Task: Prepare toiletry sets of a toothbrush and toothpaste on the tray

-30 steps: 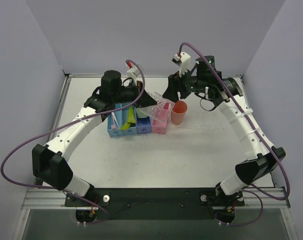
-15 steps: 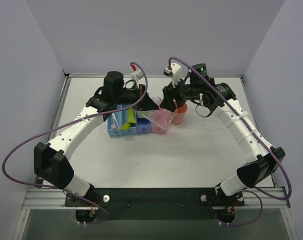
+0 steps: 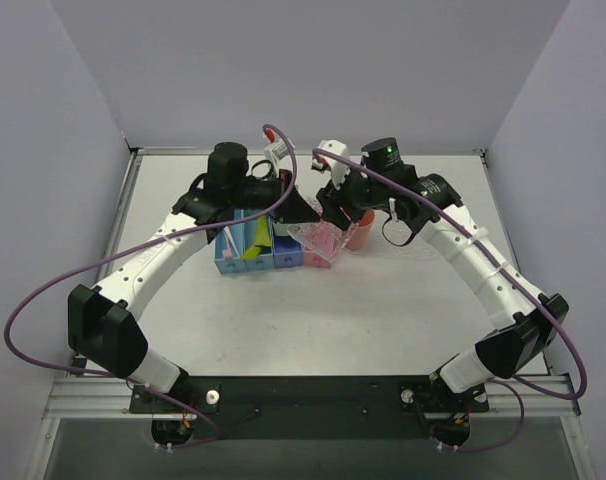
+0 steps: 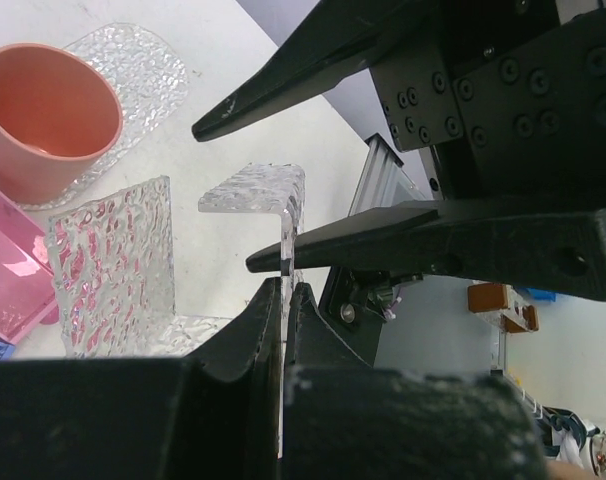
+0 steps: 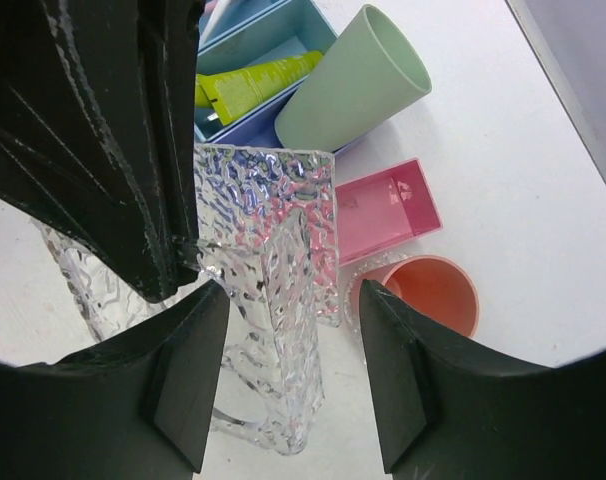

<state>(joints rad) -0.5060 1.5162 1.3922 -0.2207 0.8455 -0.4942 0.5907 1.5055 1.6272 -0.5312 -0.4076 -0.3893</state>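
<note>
Pinching one thin wall of the tray [image 4: 113,260], the left gripper [image 4: 283,320] is clamped tight, a grip only the left wrist view makes plain. There the right gripper [image 4: 225,198] stands spread, one finger above and one below the tray's bent corner. The right wrist view best shows the toothpaste [image 5: 253,78] lying in the blue bins [image 5: 283,35] beside the green cup [image 5: 353,90]. From above, tray and bins cluster toward the middle of the far edge, well apart from the left, right and near edges.

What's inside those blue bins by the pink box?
A toothpaste tube lies in one of the blue bins, a toothbrush in another. The green cup and left arm cover the rest.
</note>
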